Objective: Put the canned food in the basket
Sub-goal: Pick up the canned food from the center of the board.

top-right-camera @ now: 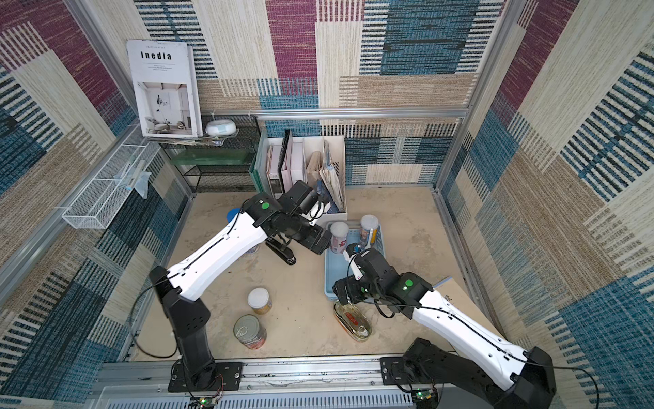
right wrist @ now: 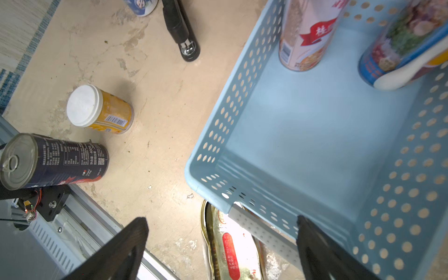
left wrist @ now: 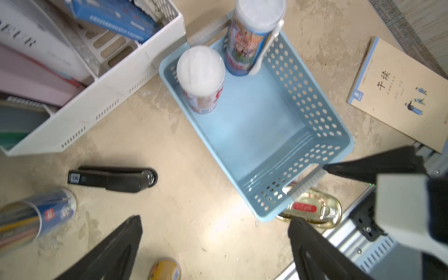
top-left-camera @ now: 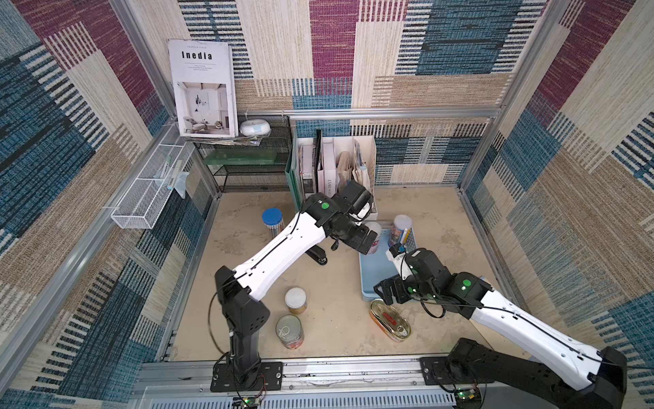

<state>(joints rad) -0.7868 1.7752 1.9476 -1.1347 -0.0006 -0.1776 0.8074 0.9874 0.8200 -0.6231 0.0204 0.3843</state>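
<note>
Patterned woven walls box in a beige table (top-left-camera: 336, 276). Both arms reach in from the near rail.

The left gripper (left wrist: 214, 219) hangs over the table by the basket's left side, fingers spread wide, nothing between them. The right gripper (right wrist: 221, 218) hangs at the basket's near end, above the tin. It is also wide open and empty.

A white file holder (top-left-camera: 336, 166) stuffed with papers stands at the back wall.

The light blue basket (left wrist: 254, 116) sits right of centre, just in front of the file holder. Two cans stand upright in its far end: a pink-label can (left wrist: 201, 80) and a blue-label can (left wrist: 252, 36), close together.

Three more are on the table:
- A steel ring-pull can (top-left-camera: 289, 331) stands upright near the front.
- A yellow can (top-left-camera: 296, 300) with a white lid stands upright just behind it.
- An oval gold tin (top-left-camera: 390, 320) lies flat at the basket's near end.

A notebook (left wrist: 397, 94) lies right of the basket. A blue-capped pencil tube (top-left-camera: 273, 221) and a black stapler (left wrist: 111, 178) are left of it.
</note>
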